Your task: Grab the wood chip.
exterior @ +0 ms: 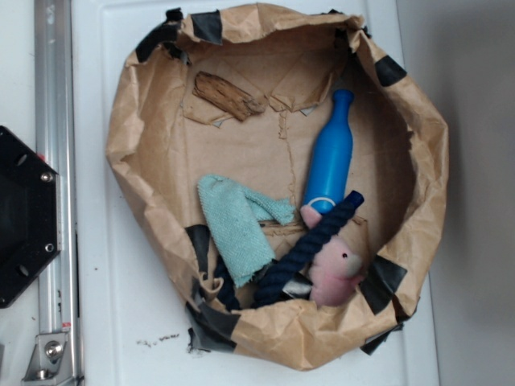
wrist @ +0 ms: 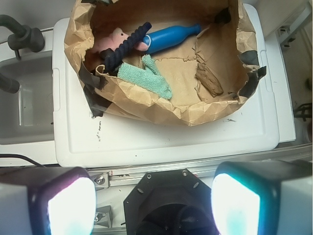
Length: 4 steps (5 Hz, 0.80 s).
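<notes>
The wood chip point(exterior: 228, 96) is a rough brown streaky chunk lying at the back left of the floor of the brown paper nest point(exterior: 129, 153). In the wrist view the chip point(wrist: 209, 81) lies at the right side of the nest point(wrist: 146, 110). My gripper point(wrist: 154, 203) is open and empty, its two glowing fingers point(wrist: 71, 205) wide apart at the bottom of the wrist view, above the black robot base and well short of the nest. The gripper does not show in the exterior view.
In the nest also lie a blue bottle point(exterior: 330, 157), a teal cloth point(exterior: 237, 225), a dark blue rope point(exterior: 310, 245) and a pink plush pig point(exterior: 334, 269). The nest sits on a white lid point(wrist: 161, 137). The black base point(exterior: 20, 217) and a metal rail point(exterior: 52, 121) stand left.
</notes>
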Motion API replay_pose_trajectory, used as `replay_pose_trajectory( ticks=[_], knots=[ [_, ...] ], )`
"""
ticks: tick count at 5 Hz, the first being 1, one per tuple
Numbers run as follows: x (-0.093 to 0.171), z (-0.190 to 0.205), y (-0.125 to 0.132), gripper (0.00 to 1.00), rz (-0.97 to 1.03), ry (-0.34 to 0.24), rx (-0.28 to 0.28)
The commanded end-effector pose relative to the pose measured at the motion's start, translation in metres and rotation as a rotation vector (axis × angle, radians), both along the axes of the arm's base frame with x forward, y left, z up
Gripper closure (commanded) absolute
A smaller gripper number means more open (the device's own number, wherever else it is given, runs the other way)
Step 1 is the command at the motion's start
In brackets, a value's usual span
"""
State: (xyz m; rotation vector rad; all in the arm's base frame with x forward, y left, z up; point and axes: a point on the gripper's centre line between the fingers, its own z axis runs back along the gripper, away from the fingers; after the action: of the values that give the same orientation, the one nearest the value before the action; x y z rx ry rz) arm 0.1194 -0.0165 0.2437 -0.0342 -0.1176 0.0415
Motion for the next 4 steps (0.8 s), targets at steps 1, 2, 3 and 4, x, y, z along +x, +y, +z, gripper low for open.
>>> replay_pose_trajectory(
  ticks=[1,2,3,4],
  knots=[
    [0.000,0.000,0.000,0.00,0.000,0.000,0.000],
    [0.030,-0.029,0.026,0.00,-0.050,-0.003,0.058],
    [0.049,-0.047,0.040,0.00,-0.136,-0.020,0.116],
    [0.070,-0.069,0.045,0.00,-0.230,-0.005,0.158]
  ],
)
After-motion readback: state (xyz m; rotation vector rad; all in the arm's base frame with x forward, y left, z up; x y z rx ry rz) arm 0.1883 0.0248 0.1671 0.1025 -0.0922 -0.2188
